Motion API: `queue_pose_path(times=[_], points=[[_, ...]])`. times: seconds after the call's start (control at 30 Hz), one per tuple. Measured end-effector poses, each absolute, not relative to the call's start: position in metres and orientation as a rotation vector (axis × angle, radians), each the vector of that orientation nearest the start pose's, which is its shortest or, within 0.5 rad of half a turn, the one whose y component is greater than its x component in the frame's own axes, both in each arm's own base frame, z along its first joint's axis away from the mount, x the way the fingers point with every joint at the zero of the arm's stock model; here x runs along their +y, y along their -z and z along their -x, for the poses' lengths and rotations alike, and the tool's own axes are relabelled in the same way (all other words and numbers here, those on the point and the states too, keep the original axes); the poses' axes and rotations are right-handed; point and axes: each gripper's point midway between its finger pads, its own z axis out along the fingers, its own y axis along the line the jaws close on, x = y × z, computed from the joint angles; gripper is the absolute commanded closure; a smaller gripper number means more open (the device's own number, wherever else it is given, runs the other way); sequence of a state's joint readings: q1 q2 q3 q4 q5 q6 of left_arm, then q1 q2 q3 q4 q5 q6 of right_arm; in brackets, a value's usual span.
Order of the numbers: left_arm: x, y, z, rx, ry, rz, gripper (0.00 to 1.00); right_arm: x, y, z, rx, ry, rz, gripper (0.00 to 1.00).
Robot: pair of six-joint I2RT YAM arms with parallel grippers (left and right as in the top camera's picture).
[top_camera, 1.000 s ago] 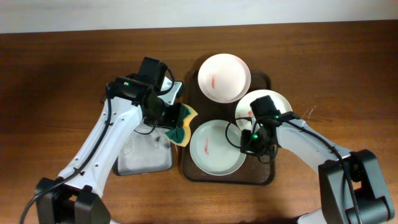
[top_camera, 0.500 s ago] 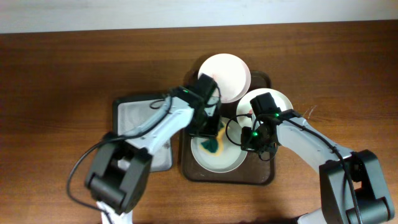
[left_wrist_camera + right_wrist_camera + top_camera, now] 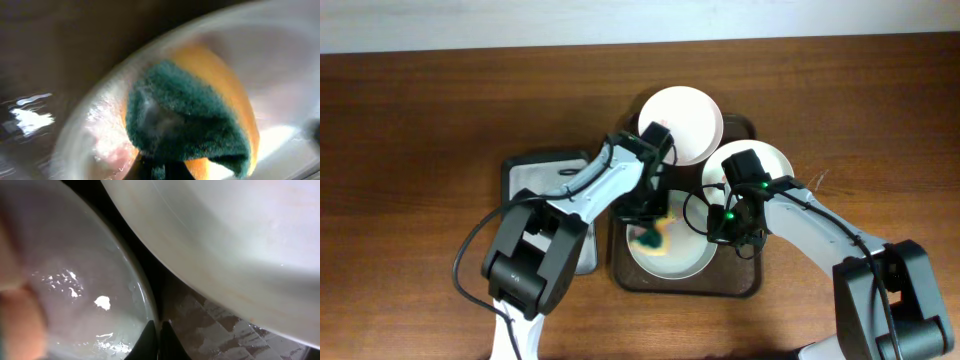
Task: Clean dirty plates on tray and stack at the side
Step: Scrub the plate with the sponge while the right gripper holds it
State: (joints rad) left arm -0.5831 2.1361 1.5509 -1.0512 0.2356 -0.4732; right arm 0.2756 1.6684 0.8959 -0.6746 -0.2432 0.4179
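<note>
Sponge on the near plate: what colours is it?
The sponge has a dark green scouring layer on a yellow-orange body; clearest in the left wrist view.

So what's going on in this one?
The left hand grips a green-and-yellow sponge and presses it onto the front plate in the tray. The right hand is shut on that plate's rim, steadying it. The back plate shows a red smear; the right plate is partly hidden by the arm. Nothing is stacked at the side yet.
</note>
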Motion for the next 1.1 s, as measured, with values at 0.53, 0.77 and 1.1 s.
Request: queue_pose_path(times=[0.53,0.77,1.1], points=[[-0.288,-0.015,-0.347,3.084,0.583,-0.18,0.97,0.11,-0.012,-0.282,3.036,-0.358,-0.121,0.96],[-0.333,-0.019,-0.336,3.0,0.675,-0.324,0.92,0.109,-0.012,-0.284,3.024,-0.355,-0.02,0.96],[-0.336,-0.017,-0.358,2.89,0.626,-0.363,1.0,0.107,-0.013,-0.289,3.006,-0.356,0.006,0.96]])
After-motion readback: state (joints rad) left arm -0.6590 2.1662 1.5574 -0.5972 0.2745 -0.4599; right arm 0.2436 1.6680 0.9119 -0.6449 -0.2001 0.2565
